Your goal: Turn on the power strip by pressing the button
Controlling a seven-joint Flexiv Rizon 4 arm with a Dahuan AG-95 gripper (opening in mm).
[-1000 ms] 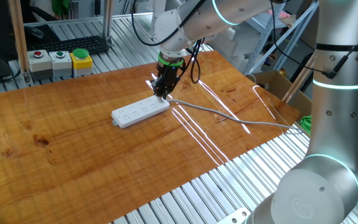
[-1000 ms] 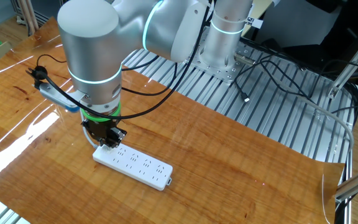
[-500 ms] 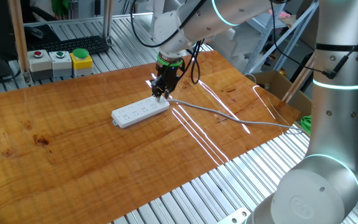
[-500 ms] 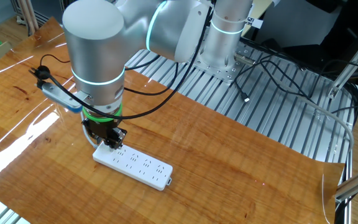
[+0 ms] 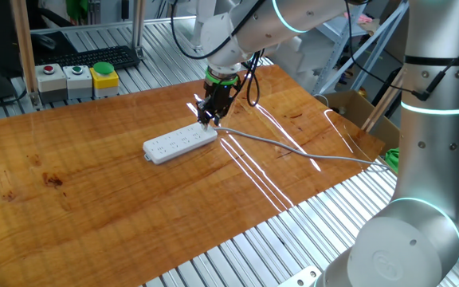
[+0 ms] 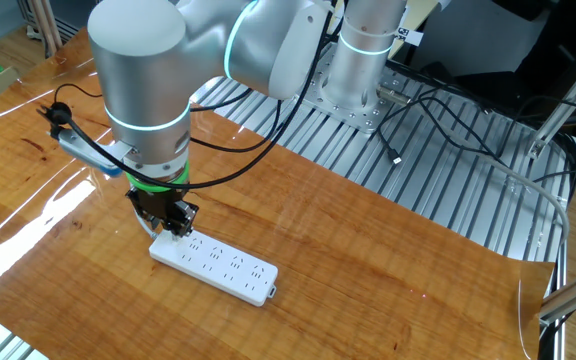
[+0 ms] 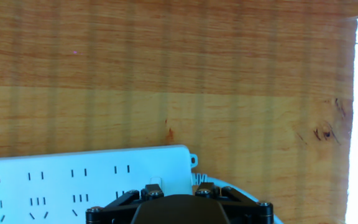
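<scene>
The end effector (image 5: 208, 119) hangs over the cable end of the power strip (image 5: 180, 143), pointing down at it. Its fingertips are apart. It holds nothing that I can see. Whether the tips touch the strip or stay just above it is not clear from the fixed views.

The power strip lies flat on the wooden tabletop (image 5: 94, 199), a long white bar with rows of socket holes on top. In one fixed view its grey cable (image 5: 293, 150) leaves the end under the end effector and runs across the tabletop toward the right edge. The other end of the strip is free and well apart from the end effector.

The other fixed view shows the end effector (image 6: 171, 226) from the opposite side, above the left end of the strip (image 6: 213, 264), and there most of the cable is hidden behind the arm. The hand view looks straight down: the black body of the end effector (image 7: 179, 210) fills the lower edge, the strip (image 7: 86, 177) lies at lower left with its socket slots visible, and a small raised part on its top shows just at the black body.
</scene>
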